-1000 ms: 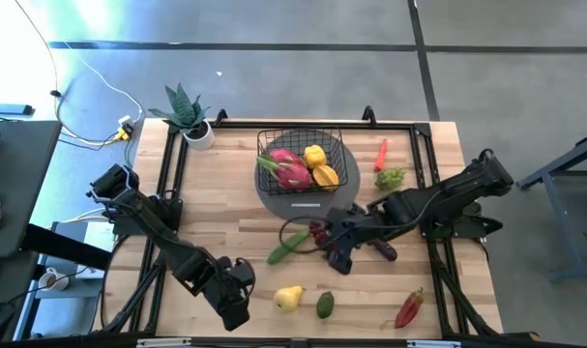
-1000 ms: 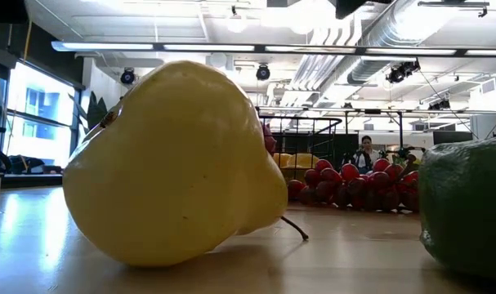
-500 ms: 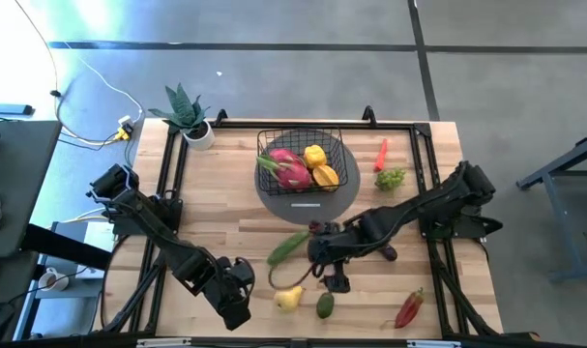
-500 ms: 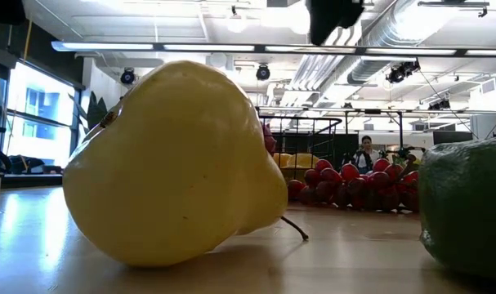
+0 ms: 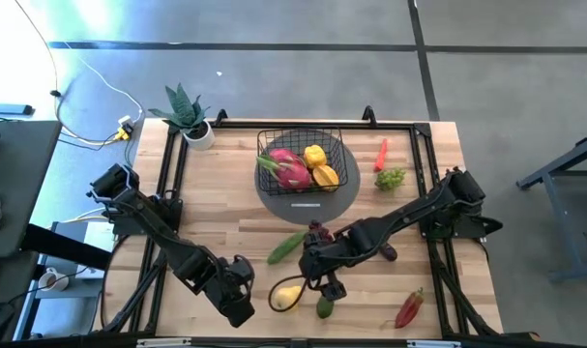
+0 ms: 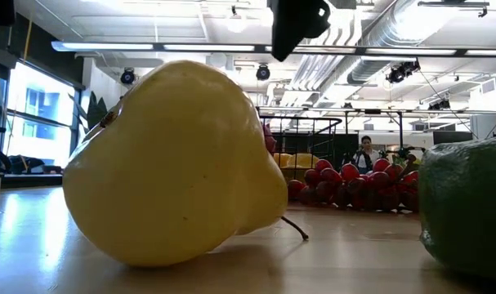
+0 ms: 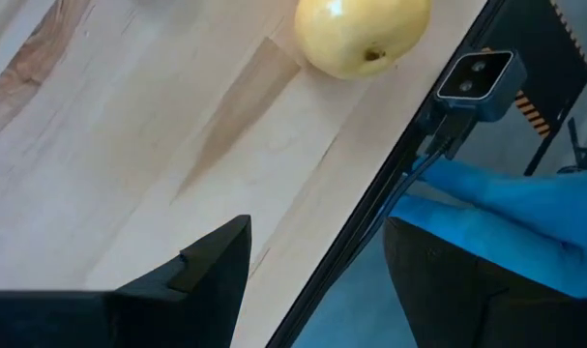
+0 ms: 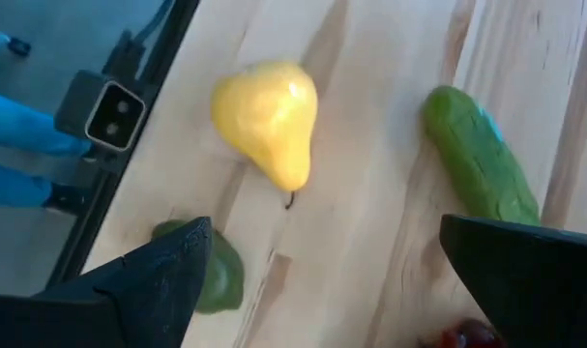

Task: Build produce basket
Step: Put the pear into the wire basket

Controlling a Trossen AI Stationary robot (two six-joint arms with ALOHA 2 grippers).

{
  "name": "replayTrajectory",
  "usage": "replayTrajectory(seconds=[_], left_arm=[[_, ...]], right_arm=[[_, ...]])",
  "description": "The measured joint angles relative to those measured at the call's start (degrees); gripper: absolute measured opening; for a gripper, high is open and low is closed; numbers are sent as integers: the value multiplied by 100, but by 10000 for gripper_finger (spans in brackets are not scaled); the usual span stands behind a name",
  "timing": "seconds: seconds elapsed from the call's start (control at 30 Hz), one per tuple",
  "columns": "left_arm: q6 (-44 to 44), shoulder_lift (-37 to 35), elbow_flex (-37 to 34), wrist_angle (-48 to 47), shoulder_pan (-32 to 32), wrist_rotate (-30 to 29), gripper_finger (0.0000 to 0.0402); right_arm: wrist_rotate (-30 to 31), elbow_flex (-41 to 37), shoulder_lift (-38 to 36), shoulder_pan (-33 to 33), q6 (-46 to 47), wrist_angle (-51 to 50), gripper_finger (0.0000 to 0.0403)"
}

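The black wire basket [image 5: 308,155] stands on a round grey mat at the table's far middle and holds a pink dragon fruit [image 5: 285,166] and yellow fruits. A yellow pear [image 5: 287,297] [image 8: 269,114] and a green avocado [image 5: 325,306] [image 8: 216,275] lie near the front edge. A green cucumber [image 5: 287,246] [image 8: 479,164] and purple grapes [image 5: 318,232] lie farther in. My right gripper [image 5: 319,283] [image 8: 317,290] hangs open above the table, between pear and avocado, touching nothing. My left gripper [image 5: 240,302] [image 7: 312,280] is open and empty, left of the pear.
A red chilli [image 5: 381,155] and green grapes [image 5: 391,178] lie right of the basket. A red pepper [image 5: 409,309] lies at the front right. A potted plant [image 5: 189,118] stands at the far left corner. A black frame rail runs along the table's edges.
My right gripper has moved from over the purple grapes toward the table's near edge and left, and now hangs above the pear and avocado. The fruits have stayed in place.
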Motion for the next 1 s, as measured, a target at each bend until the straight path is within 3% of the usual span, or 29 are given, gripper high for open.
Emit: replayTrajectory(seconds=[0.63,1.0], left_arm=[[-1303,-4,0,-1270,4,-212,225],[-1445,-4,0,-1279,4,-212,225]], right_arm=[[-89,0,560,295,-389,1738,387],[-69,0,1072,378,-244,2122,387]])
